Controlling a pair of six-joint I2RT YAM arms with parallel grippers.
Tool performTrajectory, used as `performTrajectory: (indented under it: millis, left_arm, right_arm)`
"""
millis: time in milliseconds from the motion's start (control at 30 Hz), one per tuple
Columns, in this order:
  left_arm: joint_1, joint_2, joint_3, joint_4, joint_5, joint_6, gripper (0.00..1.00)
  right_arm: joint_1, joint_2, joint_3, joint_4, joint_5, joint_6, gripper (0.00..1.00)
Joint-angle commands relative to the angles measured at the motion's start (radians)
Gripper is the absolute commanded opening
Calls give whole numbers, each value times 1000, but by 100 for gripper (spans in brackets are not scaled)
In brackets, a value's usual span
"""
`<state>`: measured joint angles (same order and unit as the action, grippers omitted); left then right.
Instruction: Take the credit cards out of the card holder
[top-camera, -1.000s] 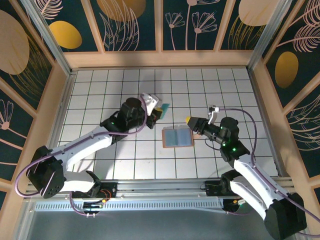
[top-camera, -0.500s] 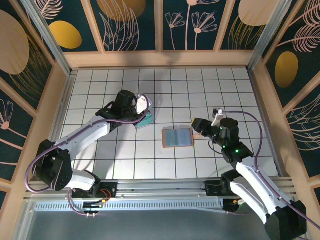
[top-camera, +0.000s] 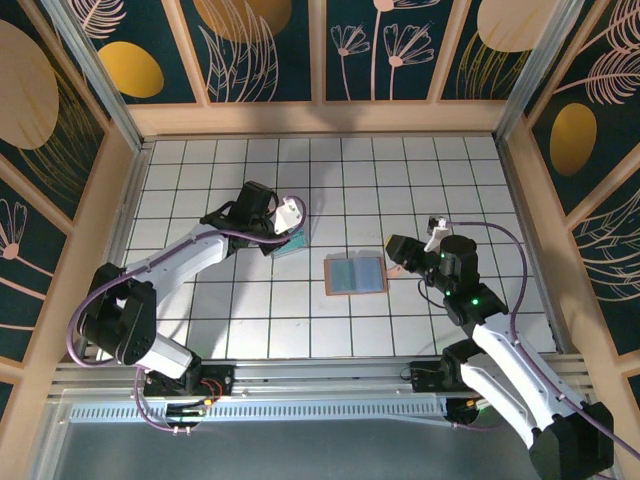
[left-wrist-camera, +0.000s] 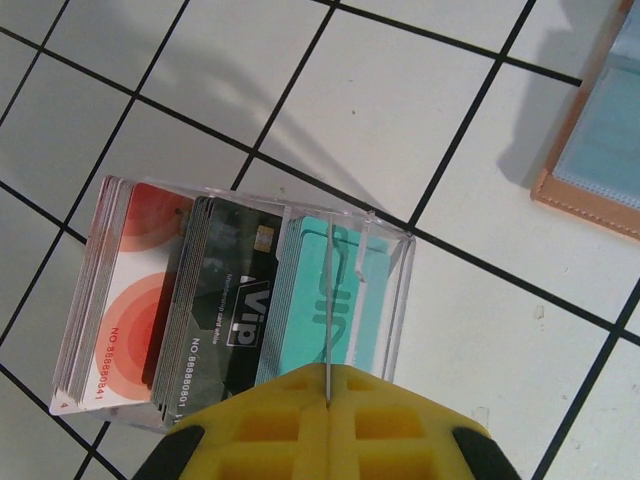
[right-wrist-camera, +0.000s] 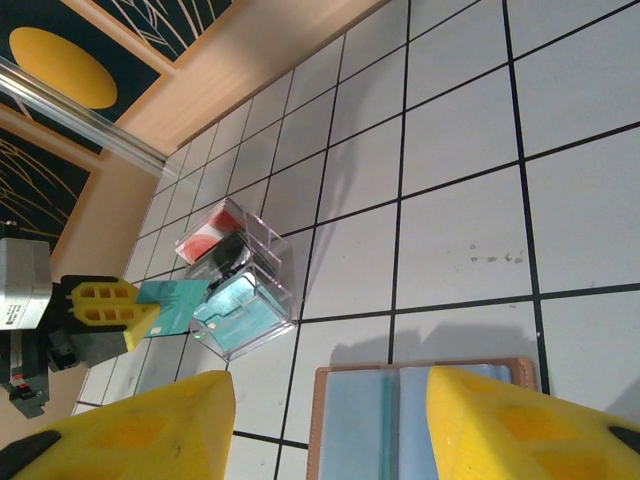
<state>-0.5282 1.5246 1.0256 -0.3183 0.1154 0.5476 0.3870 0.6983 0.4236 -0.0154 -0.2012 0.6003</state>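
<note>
1. The card holder lies opened flat on the tiled table, between the two arms. Its blue-grey faces are turned up and its orange-tan border shows all round.
2. We find it to the right of a clear box, near it but not touching, with bare tile between them.
3. The left gripper is clenched on a teal card. From the left wrist we see the yellow pads pressed together, with the card edge-on between them as a thin line.
4. The teal card reaches out from the pads over the clear box, in line with the box's teal stack. We cannot tell whether it touches the box or the cards inside.
5. In the box we count three stacks standing on edge side by side: red-and-white, black, and teal.
6. The right gripper is released. Its yellow fingers stand wide apart with nothing between them.
7. From above, we see the right gripper hanging just beside the holder's right edge, at its far corner.
8. We cannot tell whether any card sits in the holder's pockets.
</note>
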Motion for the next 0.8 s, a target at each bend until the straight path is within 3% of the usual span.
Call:
performTrajectory:
  millis: [0,767]
  left_arm:
    - [11,29,36,-26,-11,53,0]
    - [28,149,74,-36,10,121,0]
  right_arm:
    - [2,-13,40,-8,25,-13,53]
    - [2,-14,38,-7,17,-15,51]
